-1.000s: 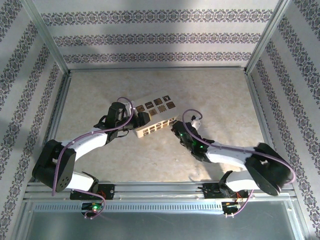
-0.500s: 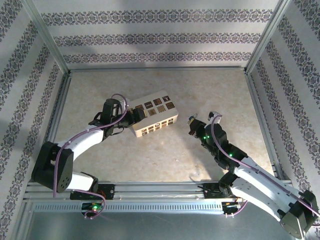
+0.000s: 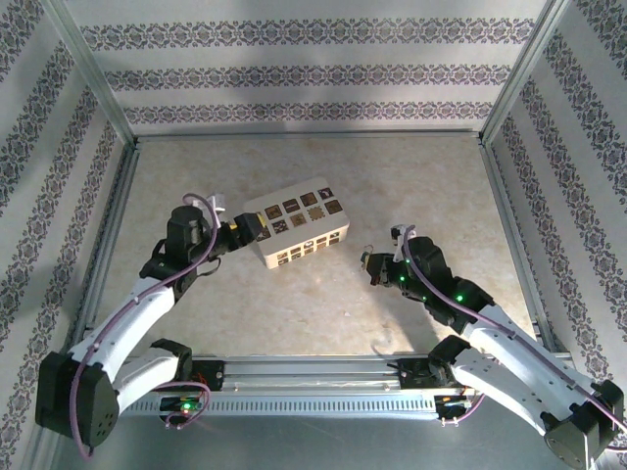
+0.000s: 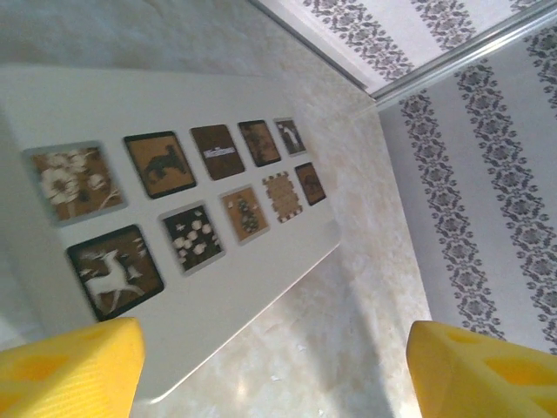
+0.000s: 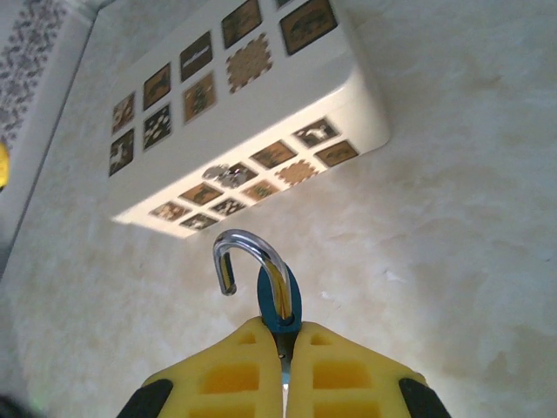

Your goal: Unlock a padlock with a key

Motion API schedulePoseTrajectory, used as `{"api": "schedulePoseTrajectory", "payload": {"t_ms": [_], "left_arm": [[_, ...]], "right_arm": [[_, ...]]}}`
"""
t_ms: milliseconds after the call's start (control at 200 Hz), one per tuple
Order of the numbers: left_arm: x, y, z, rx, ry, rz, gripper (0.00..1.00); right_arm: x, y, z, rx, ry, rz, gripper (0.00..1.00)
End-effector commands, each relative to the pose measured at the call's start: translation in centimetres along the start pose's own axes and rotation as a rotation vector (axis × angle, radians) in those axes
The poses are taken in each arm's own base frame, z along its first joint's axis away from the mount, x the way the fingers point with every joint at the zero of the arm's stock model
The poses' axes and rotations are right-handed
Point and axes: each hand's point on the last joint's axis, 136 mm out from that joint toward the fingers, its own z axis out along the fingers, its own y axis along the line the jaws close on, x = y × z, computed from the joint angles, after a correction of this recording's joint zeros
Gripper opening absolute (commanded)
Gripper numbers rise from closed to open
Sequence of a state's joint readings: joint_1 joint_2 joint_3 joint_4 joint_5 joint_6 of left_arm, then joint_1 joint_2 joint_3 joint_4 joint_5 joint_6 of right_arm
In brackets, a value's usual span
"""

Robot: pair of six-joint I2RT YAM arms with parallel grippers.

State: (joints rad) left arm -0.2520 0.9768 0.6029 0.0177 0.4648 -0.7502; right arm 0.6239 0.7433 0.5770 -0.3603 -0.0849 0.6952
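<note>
Your right gripper (image 5: 283, 333) is clamped on the small blue metal padlock (image 5: 280, 300), pinching its body from both sides over the pale stone-look tabletop (image 3: 421, 186). It sits near the long side of the cream rectangular box with dark picture tiles (image 5: 261, 104), not touching it. The thin silvery shackle (image 5: 251, 246) points past the fingertips toward the box. One leg hangs free of the body, so it looks sprung open.

Judge the padlock light, rigid and smooth, so it's slippery and likely to twist in the pads. Hold the flat body faces, not the shackle.

Key: can't make it out. There's a small silvery bit (image 5: 224, 173) on the box's side, can't tell what it is.

Your left gripper (image 4: 274, 370) has its fingers apart, holding nothing, at the box's left end. The box is the nearest obstacle.
</note>
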Motion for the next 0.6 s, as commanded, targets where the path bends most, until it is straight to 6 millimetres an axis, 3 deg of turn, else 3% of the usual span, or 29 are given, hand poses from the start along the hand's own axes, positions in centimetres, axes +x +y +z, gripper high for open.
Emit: {"api": "schedulePoseTrajectory", "payload": {"t_ms": [0,400,595], "left_arm": [[0.7,2.2,-1.3,-0.087,-0.023,-0.002,0.8],[3.6,6.3,-5.0,-0.227,-0.079,0.008,0.83],[5.2,8.0,-5.9,-0.284,-0.063,-0.028,0.84]], "right_arm": [[1.7,1.5,-0.2,-0.084,0.109,-0.016,0.01],[7.0,2.0,1.5,-0.137,0.279,0.025,0.01],[9.7,1.3,3.7,-0.122,0.361,0.063,0.01]]}}
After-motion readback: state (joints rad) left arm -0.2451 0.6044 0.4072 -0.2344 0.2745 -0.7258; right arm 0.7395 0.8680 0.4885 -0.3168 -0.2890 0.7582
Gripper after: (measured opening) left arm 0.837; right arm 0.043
